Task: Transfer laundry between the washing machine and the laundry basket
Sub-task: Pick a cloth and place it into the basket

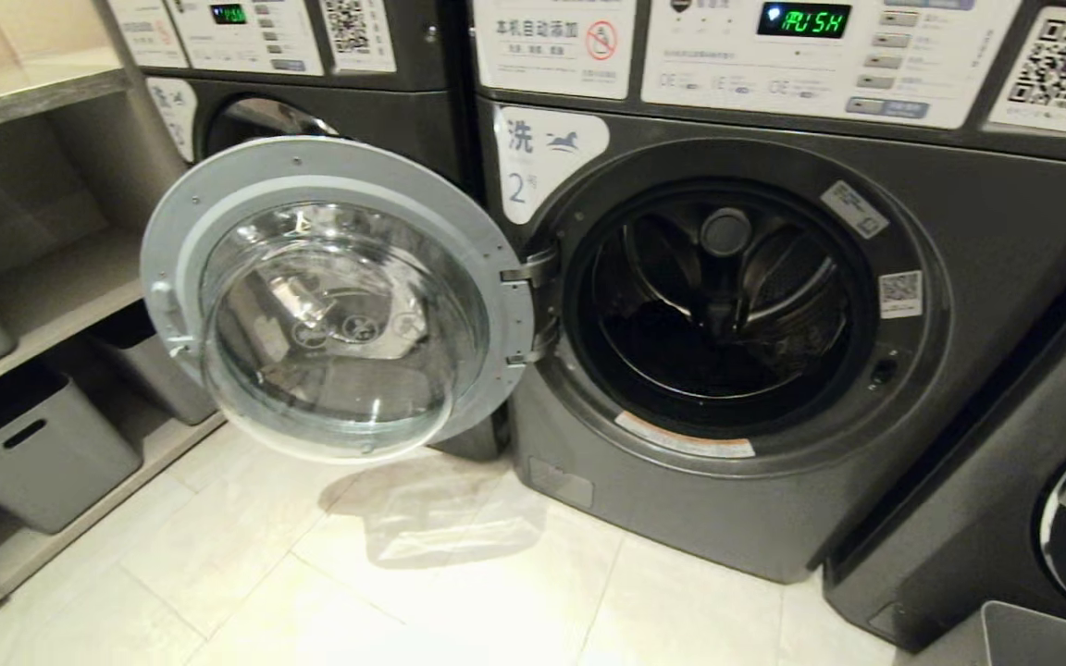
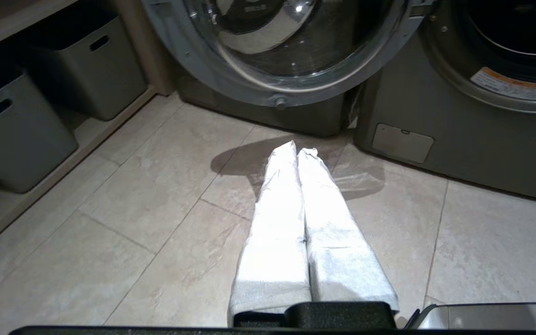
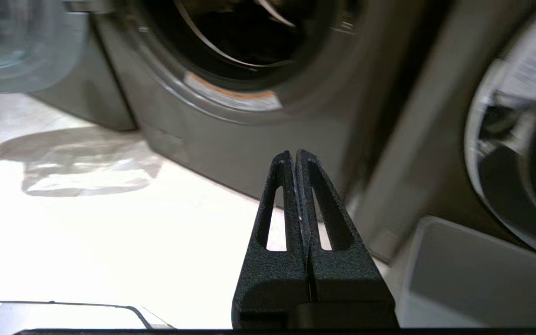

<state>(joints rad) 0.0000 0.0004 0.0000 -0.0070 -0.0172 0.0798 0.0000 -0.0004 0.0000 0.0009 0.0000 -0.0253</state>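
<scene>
1. You are facing a dark grey washing machine [image 1: 774, 388] whose round opening is sitting at about three o'clock in the head view, its green display glowing above.
2. The washer door [image 1: 334, 296] is hanging fully open to nine o'clock of the opening, hinged at the drum's left edge, its clear glass bowl catching the light.
3. The drum [image 1: 718, 305] is showing dark; you cannot tell from here whether any laundry is lying inside.
4. Your left claw [image 2: 297, 150] is pointing toward twelve o'clock in its wrist view, above the pale floor tiles [image 2: 156, 242]; its white-wrapped fingers [image 2: 277, 218] are pressing together along their length, holding nothing.
5. Your right claw [image 3: 294, 156] is likewise pinched shut and empty, its black slotted fingers [image 3: 328, 218] meeting at the tips and aiming at the machine's lower front panel.
6. Neither arm is appearing in the head view.
7. A grey plastic rim, possibly the laundry basket [image 1: 1042, 634], is peeking in at five o'clock of the head view, just beside the neighbouring machine [image 1: 1033, 481] on the right; the right wrist view is also showing its pale wall.
8. Grey storage bins [image 1: 33, 453] are sitting on low wooden shelves [image 1: 61, 305] at eight o'clock, close beside the open door.
9. The door is casting a shadow on the tiles at six o'clock beneath it.
</scene>
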